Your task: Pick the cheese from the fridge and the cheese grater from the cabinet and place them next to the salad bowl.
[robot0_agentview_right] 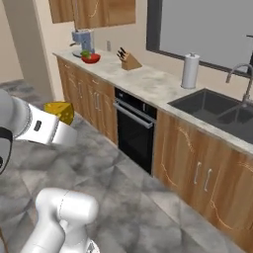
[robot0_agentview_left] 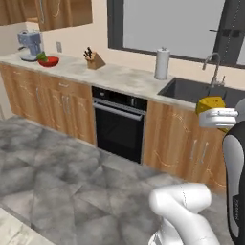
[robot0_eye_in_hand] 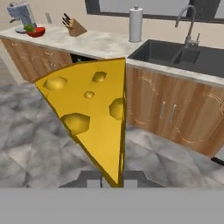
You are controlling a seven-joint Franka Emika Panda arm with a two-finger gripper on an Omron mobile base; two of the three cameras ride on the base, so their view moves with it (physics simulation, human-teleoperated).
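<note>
Yellow and pitted with darker holes, the cheese (robot0_eye_in_hand: 94, 116) is clamped in the claw (robot0_eye_in_hand: 111, 180), its narrow tip pinched between the two dark fingers at the bottom of the hand view and its broad end fanning upward. From the left base view the wedge (robot0_agentview_left: 211, 105) sits above the white hand, level with the front edge of the counter (robot0_agentview_left: 117, 76), while in the right base view it (robot0_agentview_right: 60, 111) shows past the end of the white forearm, held in the air over the grey stone-patterned floor (robot0_agentview_right: 128, 197), well short of the cabinets. Along the far wall runs the pale speckled counter above wood-grain lower doors and a black built-in oven (robot0_agentview_left: 118, 123). Toward the counter's far left end stands the salad bowl (robot0_agentview_left: 49, 61), red with green leaves, just beside a pale blue coffee machine (robot0_agentview_left: 30, 44); the same bowl (robot0_agentview_right: 90, 57) shows in the right base view and, small, in the top left of the hand view (robot0_eye_in_hand: 34, 30). Further along the counter is a wooden knife block (robot0_agentview_left: 95, 60) with dark handles, then an upright roll of paper towels (robot0_agentview_left: 162, 63) close to the back wall, and beyond that a dark sink (robot0_agentview_left: 194, 91) set into the counter with a curved silver tap (robot0_agentview_left: 213, 67) behind it. A large grey window (robot0_agentview_left: 172, 26) spans the wall above the sink, and wood-grain upper cabinets (robot0_agentview_left: 64, 13) hang above the bowl's end of the counter.
</note>
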